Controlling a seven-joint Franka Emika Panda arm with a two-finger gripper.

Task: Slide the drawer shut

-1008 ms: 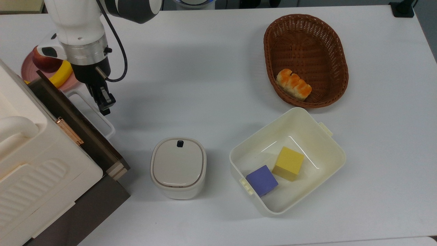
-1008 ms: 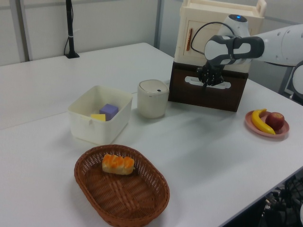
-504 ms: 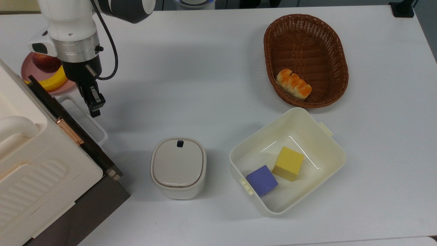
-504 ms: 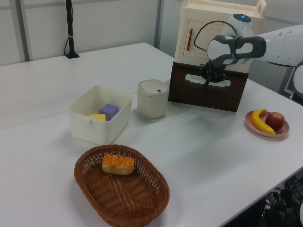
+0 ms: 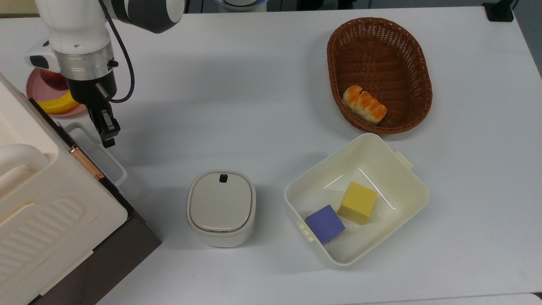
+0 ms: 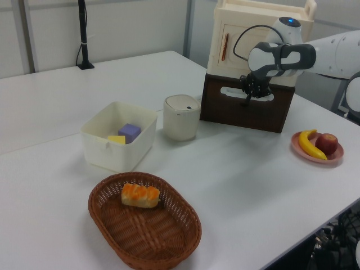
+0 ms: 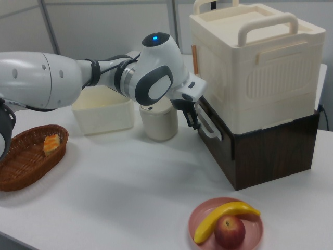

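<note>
Since a second ago the drawer has slid a little further into the cabinet, and the arm has tracked along with it toward the top view's left. Now the dark front panel looks nearly flush with the cabinet's brown base in the right view, with the white loop handle poking out over the table.

Biggest thing for finishing well: the arm should keep pushing straight along the drawer's travel, not sideways, or the box could bind or shove the whole cabinet across the table. The drawer probably has only a sliver left, so a slow, steady push beats a jab.

The pincer sits right at the handle's middle, up against it as far as the left view shows, fingers looking pressed together and holding nothing. Contact on the panel itself would likely be steadier than on the thin loop.

The canister stands well clear, and the fruit plate is near the arm's wrist.
</note>
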